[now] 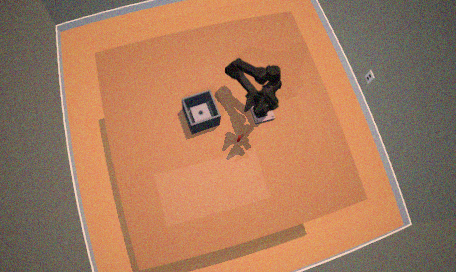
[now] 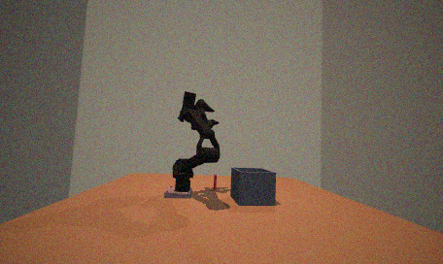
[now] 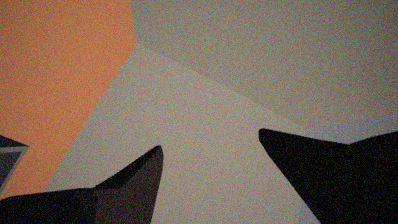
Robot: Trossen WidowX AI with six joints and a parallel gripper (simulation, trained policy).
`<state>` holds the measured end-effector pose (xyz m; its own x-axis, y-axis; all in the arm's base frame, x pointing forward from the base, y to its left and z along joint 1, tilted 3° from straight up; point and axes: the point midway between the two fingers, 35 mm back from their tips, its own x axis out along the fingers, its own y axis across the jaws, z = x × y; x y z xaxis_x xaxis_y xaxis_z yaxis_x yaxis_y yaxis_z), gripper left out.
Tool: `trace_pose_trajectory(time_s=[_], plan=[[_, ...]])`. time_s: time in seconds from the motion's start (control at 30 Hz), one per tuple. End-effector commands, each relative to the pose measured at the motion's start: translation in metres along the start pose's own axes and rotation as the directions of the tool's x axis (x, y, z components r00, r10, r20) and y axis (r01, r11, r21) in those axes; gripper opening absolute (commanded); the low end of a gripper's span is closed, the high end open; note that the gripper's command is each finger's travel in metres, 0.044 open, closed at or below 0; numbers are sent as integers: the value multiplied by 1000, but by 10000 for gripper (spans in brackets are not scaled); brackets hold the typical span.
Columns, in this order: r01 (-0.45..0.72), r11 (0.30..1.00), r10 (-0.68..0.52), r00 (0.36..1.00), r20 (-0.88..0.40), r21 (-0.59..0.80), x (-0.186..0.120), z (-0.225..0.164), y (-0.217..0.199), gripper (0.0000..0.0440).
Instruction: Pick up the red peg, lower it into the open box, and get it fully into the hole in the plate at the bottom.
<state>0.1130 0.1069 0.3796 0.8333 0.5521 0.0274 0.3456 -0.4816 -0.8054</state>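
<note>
The red peg stands upright on the orange table. The open dark blue-grey box stands apart from it, and its corner shows at the left edge of the wrist view. A white plate with a dark hole lies at the box's bottom. My gripper is open, with nothing between its fingers. It is raised high above the table, well away from the peg and the box. The peg is not in the wrist view.
The arm's pale base stands on the table, to the left of the peg and box in the exterior view. The arm's shadow falls around the peg. Grey walls surround the table.
</note>
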Motion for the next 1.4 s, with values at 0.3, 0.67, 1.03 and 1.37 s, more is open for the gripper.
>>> trace_pose_trajectory(time_s=[0.3, 0.67, 1.03, 1.37], plan=[[9, 948, -17, 1000, 23, 318, 10, 13, -17, 440], [-72, 756, 55, 997, 47, 651, 29, 29, -19, 440], [-163, 448, 180, 980, 90, 879, 53, 44, -6, 440], [-180, 119, 320, 938, 134, 976, 72, 54, 17, 440]])
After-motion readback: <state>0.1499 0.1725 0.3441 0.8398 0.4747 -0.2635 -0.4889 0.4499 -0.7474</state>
